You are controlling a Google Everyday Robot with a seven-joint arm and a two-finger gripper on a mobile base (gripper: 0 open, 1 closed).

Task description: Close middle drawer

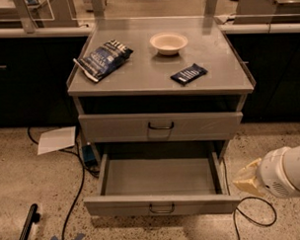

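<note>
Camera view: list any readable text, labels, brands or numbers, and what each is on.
Nothing can be read with confidence.
Chip bag: white lettering near its top, too blurred to read.
Dark bar wrapper: print too small to read.
Paper sheet on the floor: no text visible.
Middle drawer, bowl: no markings.
Gripper, low right beside the open drawer: no label visible.

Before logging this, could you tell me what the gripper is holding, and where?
Nothing visible: the gripper hangs beside the open middle drawer, not touching.
</note>
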